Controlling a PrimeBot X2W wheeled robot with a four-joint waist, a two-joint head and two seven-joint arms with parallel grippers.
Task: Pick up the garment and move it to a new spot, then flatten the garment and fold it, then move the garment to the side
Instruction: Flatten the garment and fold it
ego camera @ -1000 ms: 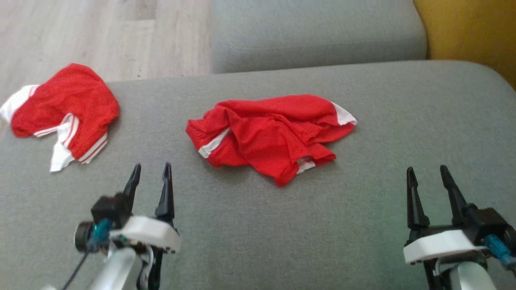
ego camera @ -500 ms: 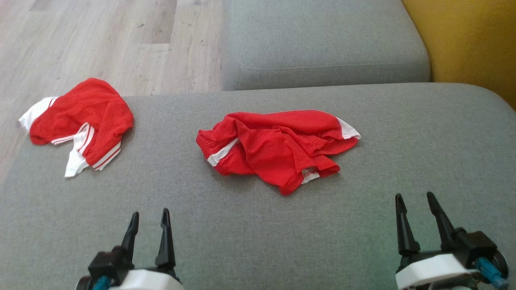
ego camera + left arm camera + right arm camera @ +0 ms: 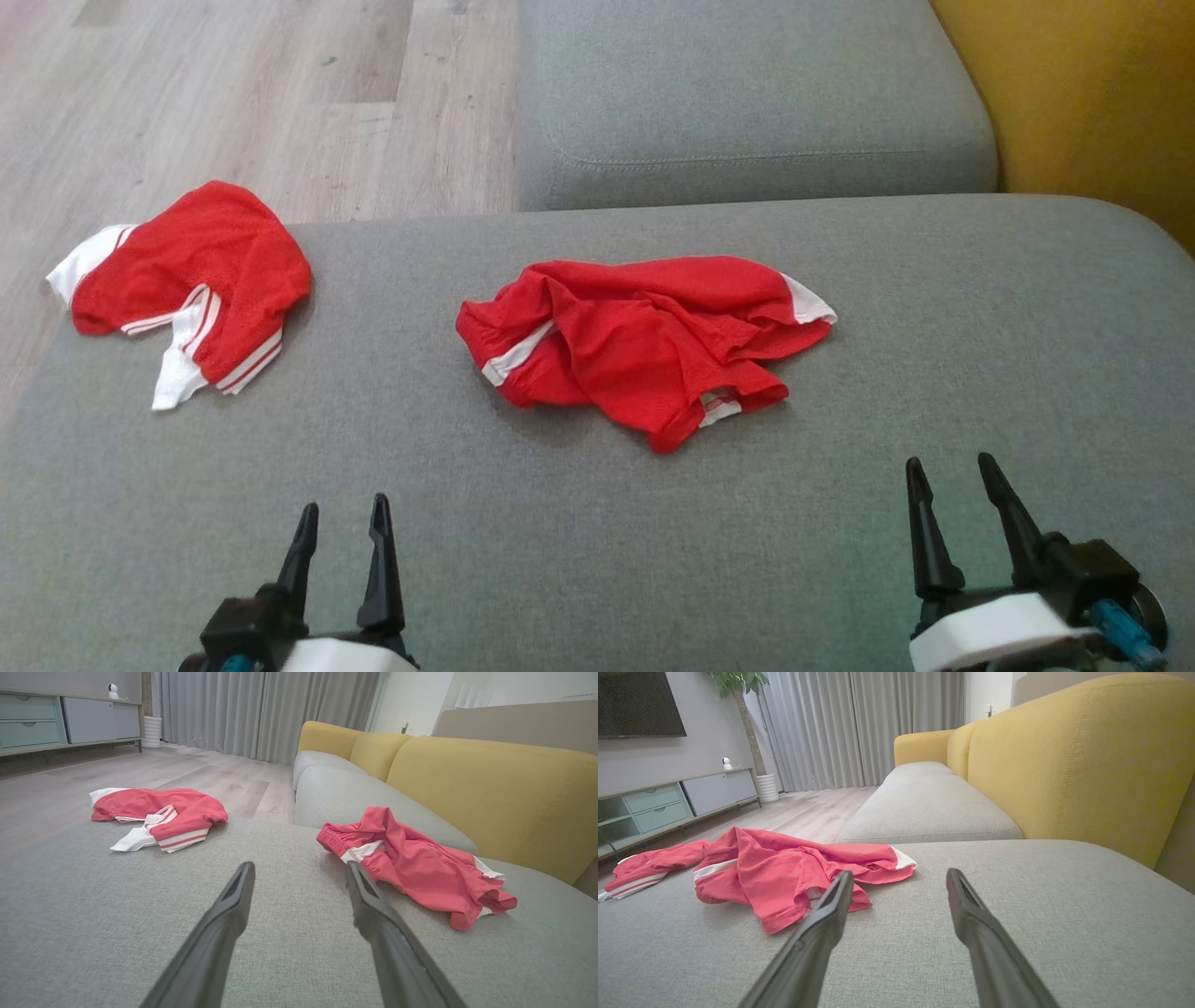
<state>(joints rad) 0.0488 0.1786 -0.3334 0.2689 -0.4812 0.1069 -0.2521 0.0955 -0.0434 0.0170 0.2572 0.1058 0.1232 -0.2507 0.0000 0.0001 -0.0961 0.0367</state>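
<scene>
A crumpled red garment (image 3: 635, 336) with white trim lies in the middle of the grey sofa seat (image 3: 597, 523); it also shows in the left wrist view (image 3: 420, 868) and the right wrist view (image 3: 775, 872). My left gripper (image 3: 343, 506) hovers open near the seat's front, short of the garment and to its left, with nothing between its fingers (image 3: 300, 868). My right gripper (image 3: 948, 462) is open too, in front of the garment and to its right, also holding nothing (image 3: 900, 875).
A second red garment (image 3: 187, 280) with white stripes lies at the seat's left edge, partly overhanging the wooden floor (image 3: 280, 103). Another grey seat cushion (image 3: 747, 93) lies beyond, and a yellow backrest (image 3: 1083, 93) runs along the right.
The head camera has shifted, so the whole scene sits lower. Both open grippers have drawn back toward the bottom of the view. Neither garment has moved on the seat.
</scene>
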